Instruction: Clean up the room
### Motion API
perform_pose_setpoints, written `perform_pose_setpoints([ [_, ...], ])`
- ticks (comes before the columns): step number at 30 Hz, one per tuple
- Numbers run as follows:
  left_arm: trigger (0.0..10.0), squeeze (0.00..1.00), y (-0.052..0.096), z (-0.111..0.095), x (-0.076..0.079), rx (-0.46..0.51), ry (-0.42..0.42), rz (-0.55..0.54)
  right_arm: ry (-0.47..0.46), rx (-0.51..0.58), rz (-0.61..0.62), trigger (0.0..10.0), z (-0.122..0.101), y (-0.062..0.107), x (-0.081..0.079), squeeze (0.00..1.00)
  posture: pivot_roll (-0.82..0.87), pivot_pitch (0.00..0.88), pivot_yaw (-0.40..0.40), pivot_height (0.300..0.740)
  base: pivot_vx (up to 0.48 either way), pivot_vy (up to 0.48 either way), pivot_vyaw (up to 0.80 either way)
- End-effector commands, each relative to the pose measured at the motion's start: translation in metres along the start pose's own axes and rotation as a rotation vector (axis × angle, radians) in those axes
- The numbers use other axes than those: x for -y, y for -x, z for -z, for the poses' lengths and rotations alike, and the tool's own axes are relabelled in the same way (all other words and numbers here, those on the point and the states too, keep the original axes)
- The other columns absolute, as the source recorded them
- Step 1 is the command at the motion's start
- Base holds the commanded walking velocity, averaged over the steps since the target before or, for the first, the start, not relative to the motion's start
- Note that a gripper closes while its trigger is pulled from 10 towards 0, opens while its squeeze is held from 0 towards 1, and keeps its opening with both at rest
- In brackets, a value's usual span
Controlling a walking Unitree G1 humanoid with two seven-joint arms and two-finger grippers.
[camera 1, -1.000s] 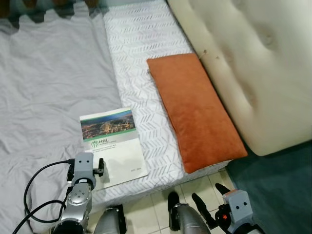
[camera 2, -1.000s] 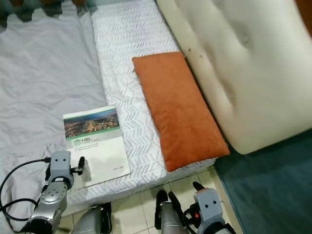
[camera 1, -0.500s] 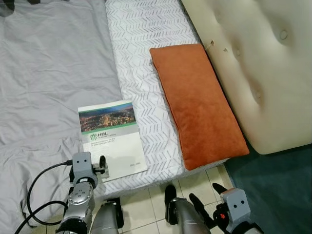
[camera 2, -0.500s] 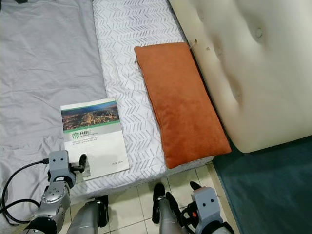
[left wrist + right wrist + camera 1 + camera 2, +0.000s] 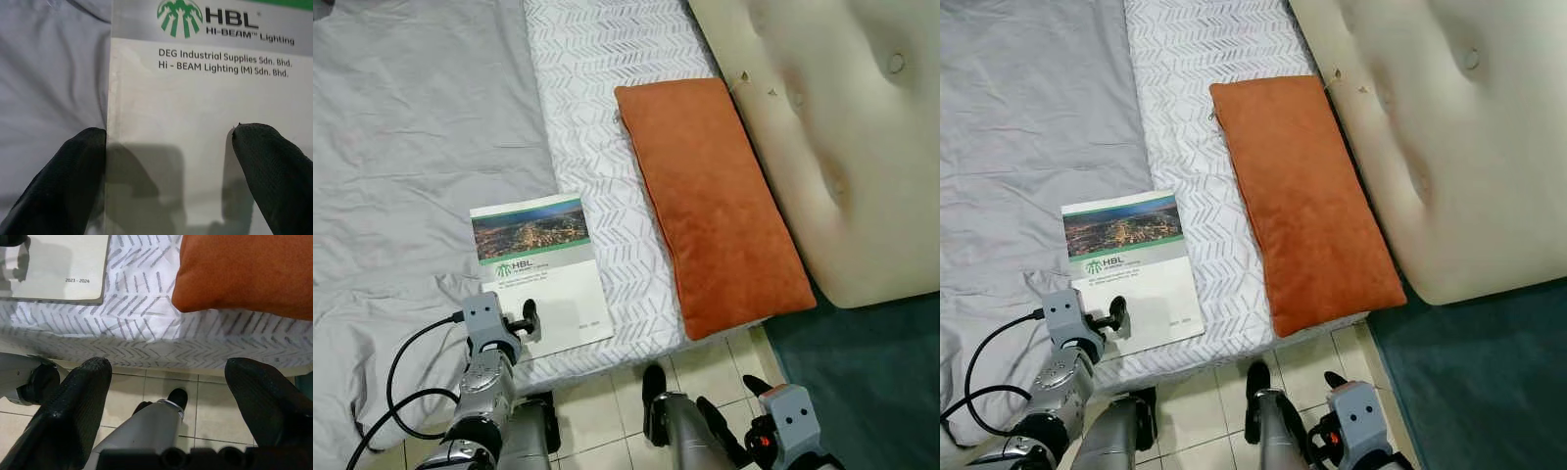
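Observation:
A white booklet with a city photo and green HBL logo lies on the bed, across the seam of grey sheet and patterned mattress. My left gripper is at its near left corner. In the left wrist view the gripper is open, one fingertip over the grey sheet by the booklet's edge, the other over the white cover. An orange pillow lies to the booklet's right. My right gripper hangs low over the floor by the bed edge, open and holding nothing.
A grey sheet covers the left of the bed, and a white patterned mattress runs up the middle. A cream tufted headboard cushion lies at the right. Beige floor tiles and teal carpet are below.
The view has tilted and shifted along the bed. My left gripper has edged forward onto the booklet's near left corner. The right arm stays low.

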State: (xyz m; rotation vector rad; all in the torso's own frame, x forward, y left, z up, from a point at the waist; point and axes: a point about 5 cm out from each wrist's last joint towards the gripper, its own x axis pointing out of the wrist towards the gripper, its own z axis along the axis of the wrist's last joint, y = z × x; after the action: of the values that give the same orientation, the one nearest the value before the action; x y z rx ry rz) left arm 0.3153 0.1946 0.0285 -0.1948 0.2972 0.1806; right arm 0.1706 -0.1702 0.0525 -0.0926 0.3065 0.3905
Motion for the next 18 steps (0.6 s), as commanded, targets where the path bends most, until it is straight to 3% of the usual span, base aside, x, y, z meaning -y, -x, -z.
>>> perform_pose_setpoints([
  [1, 10.0, 0.0, 0.009, 0.028, 0.002, -0.125, 0.03, 0.015, -0.003, -0.038, -0.002, 10.0, 0.006, 0.007, -0.002, 0.0, -0.24, 0.553, -0.129, 0.74, 0.0, 0.0, 0.0],
  [8, 10.0, 0.0, 0.014, 0.043, -0.003, -0.232, 0.11, 0.024, -0.007, -0.047, 0.003, 10.0, 0.008, 0.008, -0.002, 0.0, -0.24, 0.559, -0.129, 0.74, 0.0, 0.0, 0.0],
  [9, 4.4, 0.0, 0.014, 0.045, -0.003, -0.249, 0.1, 0.027, -0.008, -0.048, 0.003, 10.0, 0.008, 0.009, -0.002, 0.0, -0.24, 0.562, -0.13, 0.74, 0.0, 0.0, 0.0],
  [10, 0.0, 0.0, 0.015, 0.046, -0.003, -0.256, 0.091, 0.033, -0.008, -0.049, 0.003, 10.0, 0.008, 0.009, -0.003, 0.0, -0.24, 0.562, -0.13, 0.74, 0.0, 0.0, 0.0],
  [18, 0.0, 0.0, 0.013, 0.041, -0.006, -0.234, 0.027, 0.015, -0.013, -0.05, 0.009, 10.0, 0.008, 0.007, -0.002, 0.0, -0.24, 0.56, -0.124, 0.74, 0.0, 0.0, 0.0],
])
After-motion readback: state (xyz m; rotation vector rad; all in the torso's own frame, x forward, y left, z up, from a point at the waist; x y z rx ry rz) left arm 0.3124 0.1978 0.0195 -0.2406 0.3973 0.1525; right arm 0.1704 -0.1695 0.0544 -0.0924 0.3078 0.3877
